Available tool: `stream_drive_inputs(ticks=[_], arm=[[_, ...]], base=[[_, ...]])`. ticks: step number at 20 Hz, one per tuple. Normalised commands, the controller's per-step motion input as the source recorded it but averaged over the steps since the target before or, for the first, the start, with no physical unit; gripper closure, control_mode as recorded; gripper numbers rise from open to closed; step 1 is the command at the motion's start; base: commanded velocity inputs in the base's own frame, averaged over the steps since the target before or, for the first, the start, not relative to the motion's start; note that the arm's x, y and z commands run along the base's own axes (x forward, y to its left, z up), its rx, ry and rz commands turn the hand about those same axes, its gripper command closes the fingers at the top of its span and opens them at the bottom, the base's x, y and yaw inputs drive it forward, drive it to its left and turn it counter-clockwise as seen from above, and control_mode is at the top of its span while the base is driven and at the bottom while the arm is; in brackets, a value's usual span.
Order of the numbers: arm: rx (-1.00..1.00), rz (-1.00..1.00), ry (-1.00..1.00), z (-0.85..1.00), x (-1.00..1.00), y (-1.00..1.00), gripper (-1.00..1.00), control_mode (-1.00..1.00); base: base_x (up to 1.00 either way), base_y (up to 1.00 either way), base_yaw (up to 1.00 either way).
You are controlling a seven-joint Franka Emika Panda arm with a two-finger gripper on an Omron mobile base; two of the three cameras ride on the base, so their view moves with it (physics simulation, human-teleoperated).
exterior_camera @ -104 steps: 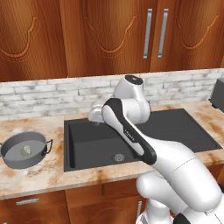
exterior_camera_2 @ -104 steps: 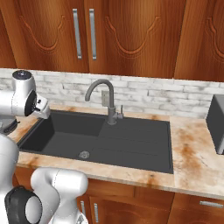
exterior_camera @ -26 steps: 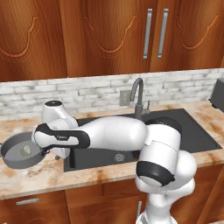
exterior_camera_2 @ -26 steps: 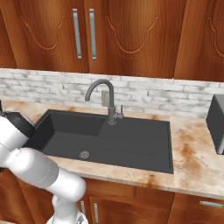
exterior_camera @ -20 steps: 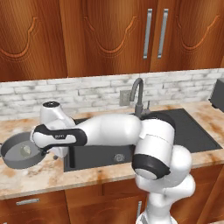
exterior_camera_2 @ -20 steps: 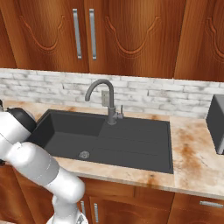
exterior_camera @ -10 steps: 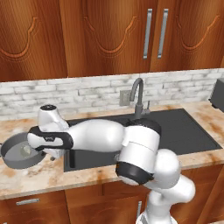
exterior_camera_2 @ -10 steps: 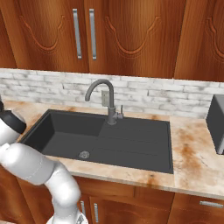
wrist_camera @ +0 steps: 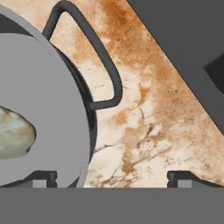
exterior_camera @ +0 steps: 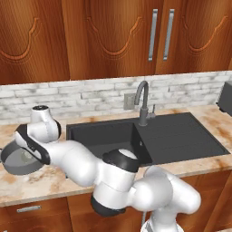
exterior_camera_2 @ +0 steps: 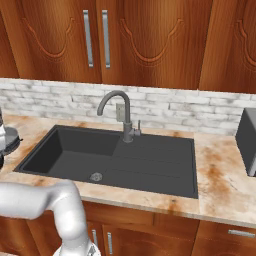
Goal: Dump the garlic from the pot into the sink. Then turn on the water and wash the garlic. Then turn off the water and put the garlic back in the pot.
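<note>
A simulated kitchen counter of mottled marble is shown, with a large dark charcoal sink (exterior_camera: 149, 140) set into it below wooden cabinets and a pale brick backsplash. A dark grey gooseneck faucet (exterior_camera: 142, 103) stands at the back of the sink, and no stream is seen running from it. The basin is dry and nothing is seen lying in it.

At the left end of the counter, just beside the sink, a shallow grey metal pot (exterior_camera: 16, 158) rests upright on the marble. The white arm is stretched out to the left, and its hand is held low over the pot's near side. In the hand view, the garlic (wrist_camera: 15, 133), a lumpy whitish-green bulb, is seen lying on the pot's floor, and one dark loop handle (wrist_camera: 94, 57) is seen projecting from the rim toward the sink edge.

The gripper (wrist_camera: 113, 177) is spread wide and nothing is held. One fingertip is seen over the pot's interior, the other over bare counter, so the rim and handle lie roughly between them, though contact cannot be confirmed.

The task is judged to be at its very start: the pot has not been gripped or lifted, and the dumping, washing, shutting off of the water, and returning of the garlic all remain to be done.
</note>
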Motion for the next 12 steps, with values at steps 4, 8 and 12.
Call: stream_drive_inputs(ticks=[4, 8, 12], arm=[[-0.02, 0.00, 0.00, -0.14, 0.03, 0.18, -1.00, -1.00], [0.00, -0.01, 0.00, -0.16, 0.00, 0.09, -1.00, -1.00], [0.00, -0.01, 0.00, -0.18, 0.00, 0.04, -1.00, -1.00]], base=[[0.00, 0.00, 0.00], [0.00, 0.00, 0.00], [0.00, 0.00, 0.00]])
